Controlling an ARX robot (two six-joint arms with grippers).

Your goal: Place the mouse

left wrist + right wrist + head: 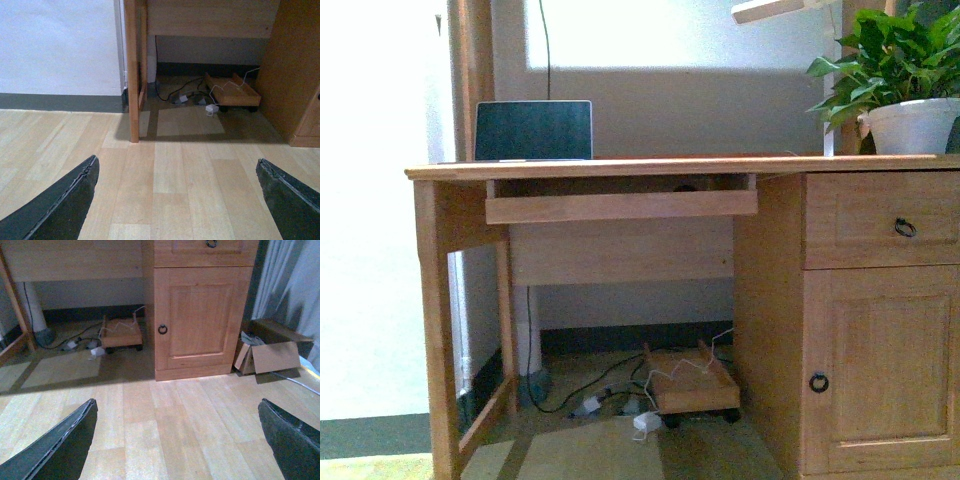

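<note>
The left end effector [176, 160] hangs released over the pale wood floor [185, 190], its dark fingers spread wide with nothing between them. The right end effector [176, 401] is likewise spread and empty, facing the cabinet door [197, 315] of the wooden desk [670, 166]. On the desk top stand an open laptop [533, 130] at the left and a potted plant [910, 125] at the right. The mouse cannot be made out for certain. Only a small dark shape [685, 187] shows in the shadowed gap above the pull-out tray [620, 205].
</note>
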